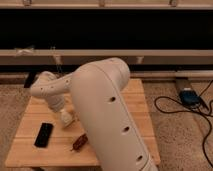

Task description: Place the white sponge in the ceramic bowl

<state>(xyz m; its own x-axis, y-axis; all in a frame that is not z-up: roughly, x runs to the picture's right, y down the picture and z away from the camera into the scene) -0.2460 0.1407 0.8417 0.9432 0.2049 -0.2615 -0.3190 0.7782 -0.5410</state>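
Note:
The white sponge (67, 119) lies on the wooden table (30, 150), left of middle. My gripper (61, 109) hangs at the end of the white arm (107, 115), just above the sponge. I cannot tell whether it touches or holds the sponge. The arm sweeps in from the lower right and covers the middle and right of the table. The ceramic bowl is hidden behind the arm.
A black phone (43, 134) lies near the table's front left. A small brown object (79, 142) lies by the front edge, next to the arm. A dark object (30, 79) sits at the back left corner. A blue device (189, 96) and cables lie on the floor to the right.

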